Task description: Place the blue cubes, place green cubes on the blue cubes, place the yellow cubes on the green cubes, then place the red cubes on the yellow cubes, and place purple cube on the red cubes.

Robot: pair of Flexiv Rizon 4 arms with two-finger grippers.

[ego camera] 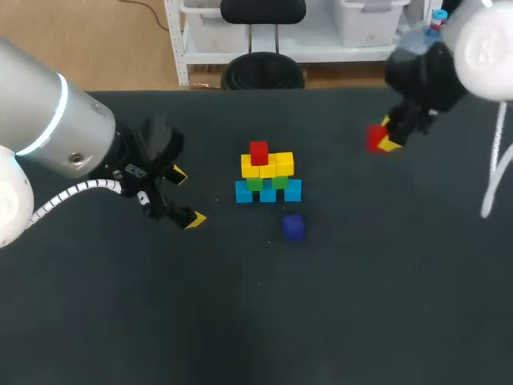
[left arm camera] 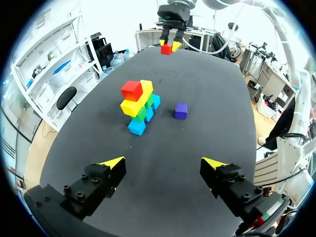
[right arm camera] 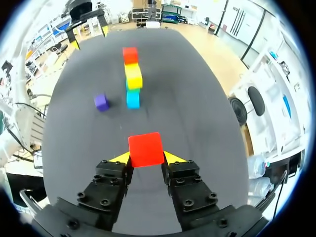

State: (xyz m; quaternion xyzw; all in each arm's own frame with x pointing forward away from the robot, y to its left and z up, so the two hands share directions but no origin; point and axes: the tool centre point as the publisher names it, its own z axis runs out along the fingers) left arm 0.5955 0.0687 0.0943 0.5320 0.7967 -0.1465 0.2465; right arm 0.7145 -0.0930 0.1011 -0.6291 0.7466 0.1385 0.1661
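Right claw (right arm camera: 146, 159) is closed narrow on a red cube (right arm camera: 146, 149), one finger against each side face. It holds the cube up off the bench (right arm camera: 197, 98) with nothing beneath it.

Well ahead of this claw stands the stack (ego camera: 268, 172). It has blue cubes (ego camera: 268, 192) on the bench, green cubes (ego camera: 279, 182) over them and yellow cubes (ego camera: 276, 164) over those. A second red cube (ego camera: 258, 152) sits on the yellow row at the end farther from the right claw. The purple cube (ego camera: 293, 227) lies loose on the bench near the stack and does not touch it.

Left claw (left arm camera: 163, 163) hangs wide open and empty. The stack is ahead of it, and the purple cube is off to one side of the stack.

By my reading, the red layer is the step in hand and it is half done. The next move calls for carrying the held cube across to the stack and lining it up over the bare yellow top, close beside the second red cube. It should be lowered squarely and the fingers parted only once it rests flat. A skewed approach or a nudge on the way down would probably topple the upper rows, so the approach should come from above rather than from the side. The purple cube comes last, on top of the reds.
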